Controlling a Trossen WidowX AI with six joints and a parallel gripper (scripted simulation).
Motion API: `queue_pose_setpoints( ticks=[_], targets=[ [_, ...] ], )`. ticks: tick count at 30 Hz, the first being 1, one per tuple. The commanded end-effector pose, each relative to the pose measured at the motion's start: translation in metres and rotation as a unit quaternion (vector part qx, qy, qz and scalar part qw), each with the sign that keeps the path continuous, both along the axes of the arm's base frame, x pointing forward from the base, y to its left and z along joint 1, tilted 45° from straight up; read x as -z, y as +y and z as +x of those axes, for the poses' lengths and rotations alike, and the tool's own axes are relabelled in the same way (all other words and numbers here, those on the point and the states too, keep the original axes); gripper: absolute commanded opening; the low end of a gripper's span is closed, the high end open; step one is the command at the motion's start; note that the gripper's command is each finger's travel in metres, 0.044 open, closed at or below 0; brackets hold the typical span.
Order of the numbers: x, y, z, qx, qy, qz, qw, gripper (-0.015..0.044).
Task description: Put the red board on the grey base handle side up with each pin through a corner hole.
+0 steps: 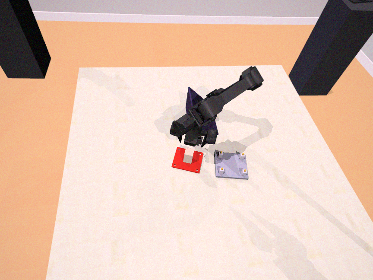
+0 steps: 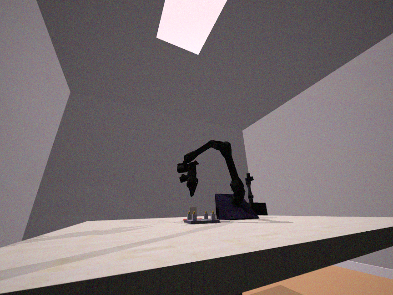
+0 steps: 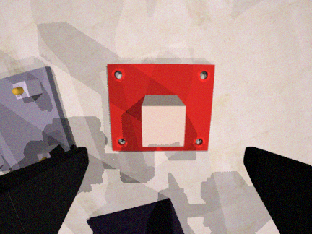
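Beneath the red board, the table is spread on every side. The arm is arched over from behind the board, and its gripper is held above it, fingers wide apart, nothing gripped. The grey base is set just beside the board, to its right in the top view, not touching. The board is laid flat, handle up; its handle is seen almost centred sideways between the fingertips but beyond their line in the wrist view. No long axis can be told from its squarish top. A small forward correction and a straight descent seem to be called for, before the corner holes can be matched to the gold pins.
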State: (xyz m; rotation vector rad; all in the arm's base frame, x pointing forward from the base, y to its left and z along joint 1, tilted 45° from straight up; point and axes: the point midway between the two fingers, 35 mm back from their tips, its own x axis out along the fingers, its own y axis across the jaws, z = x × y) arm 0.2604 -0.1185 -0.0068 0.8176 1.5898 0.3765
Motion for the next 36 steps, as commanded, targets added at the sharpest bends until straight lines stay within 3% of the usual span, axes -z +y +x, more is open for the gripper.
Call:
queue_pose_setpoints(
  ticks=[1, 36],
  targets=[
    [0.019, 0.018, -0.003, 0.0, 0.003, 0.009, 1.0, 0.044],
    [0.06, 0.059, -0.004, 0.0, 0.003, 0.009, 1.0, 0.044]
  ],
)
